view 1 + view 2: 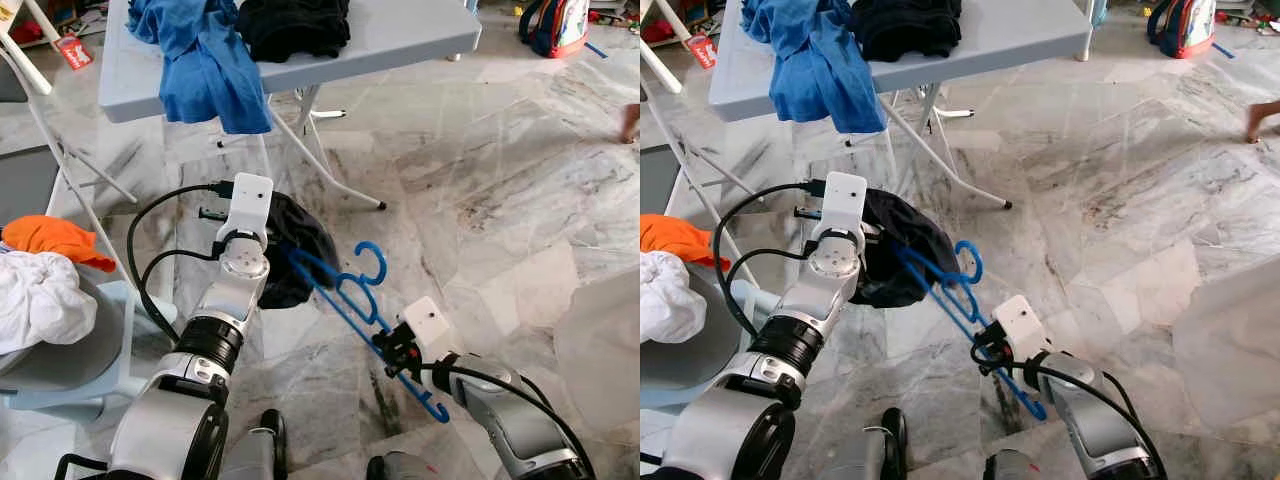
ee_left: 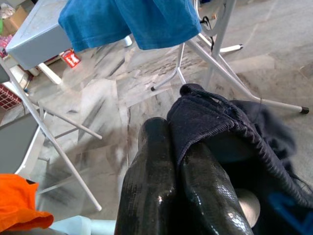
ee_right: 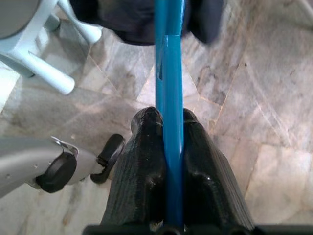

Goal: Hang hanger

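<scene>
Meanwhile, the right gripper [image 3: 168, 147] clenched a blue hanger [image 1: 350, 300] while the left gripper [image 2: 168, 161] pinched a dark garment [image 1: 300, 245] above marble floor [image 1: 500, 200].

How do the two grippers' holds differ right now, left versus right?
The left gripper is pinched on soft dark navy cloth at its ribbed edge; the right gripper is clamped on the rigid blue plastic hanger, on a straight bar. The left is raised higher, nearer the grey folding table; the right sits lower, over the marble floor. Both are shut, and the hanger reaches into the cloth.
</scene>
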Controlling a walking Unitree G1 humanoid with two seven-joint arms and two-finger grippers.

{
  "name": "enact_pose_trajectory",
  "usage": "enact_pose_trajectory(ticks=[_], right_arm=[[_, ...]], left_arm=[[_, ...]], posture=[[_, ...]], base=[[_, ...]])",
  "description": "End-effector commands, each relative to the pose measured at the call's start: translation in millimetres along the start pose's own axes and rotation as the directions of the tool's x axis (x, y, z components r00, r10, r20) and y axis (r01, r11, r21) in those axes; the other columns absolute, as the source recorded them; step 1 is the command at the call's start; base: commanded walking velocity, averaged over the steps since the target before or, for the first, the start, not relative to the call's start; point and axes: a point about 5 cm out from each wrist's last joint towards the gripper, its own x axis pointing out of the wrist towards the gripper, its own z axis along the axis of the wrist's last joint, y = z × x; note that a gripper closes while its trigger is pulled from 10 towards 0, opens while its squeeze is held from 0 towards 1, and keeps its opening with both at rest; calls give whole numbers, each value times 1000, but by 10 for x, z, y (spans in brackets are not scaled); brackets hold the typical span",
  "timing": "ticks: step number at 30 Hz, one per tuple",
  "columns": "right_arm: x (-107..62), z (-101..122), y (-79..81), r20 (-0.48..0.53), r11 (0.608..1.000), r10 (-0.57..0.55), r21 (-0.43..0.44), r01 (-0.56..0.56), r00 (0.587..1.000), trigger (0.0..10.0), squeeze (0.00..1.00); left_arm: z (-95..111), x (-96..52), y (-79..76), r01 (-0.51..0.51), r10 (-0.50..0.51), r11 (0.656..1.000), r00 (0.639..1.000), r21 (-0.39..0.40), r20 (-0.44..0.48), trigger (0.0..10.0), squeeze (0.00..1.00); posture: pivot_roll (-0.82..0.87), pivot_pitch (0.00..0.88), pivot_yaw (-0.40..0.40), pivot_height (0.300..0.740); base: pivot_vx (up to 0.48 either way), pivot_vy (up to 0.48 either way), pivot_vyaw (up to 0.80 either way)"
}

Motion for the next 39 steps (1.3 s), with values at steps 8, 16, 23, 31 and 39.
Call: enact_pose_trajectory(ticks=[8,16,23,31,39], right_arm=[[98,-177,37,-86,1000,-1,-8,1,996,10000,0],[203,-310,103,-115,995,25,95,-14,993,10000,0],[306,-294,-16,-92,956,-86,272,108,992,10000,0],[266,-16,-497,-18,768,-402,538,348,915,10000,0],[12,514,-1055,80,530,-659,754,387,748,10000,0]], left_arm=[[89,-67,-13,33,-32,999,999,-9,39,10000,0],[267,-188,-245,173,-166,984,977,-45,136,10000,0],[411,-306,-321,378,-342,918,907,-119,244,10000,0],[164,-326,-246,423,-399,903,891,-80,216,10000,0],[-240,-359,-179,415,-405,905,907,-91,113,10000,0]], posture=[[-62,250,65,740],[-63,246,66,740],[-52,241,69,740],[-44,241,69,740],[-53,249,47,740]], base=[[0,0,0],[0,0,0],[0,0,0],[0,0,0],[0,0,0]])
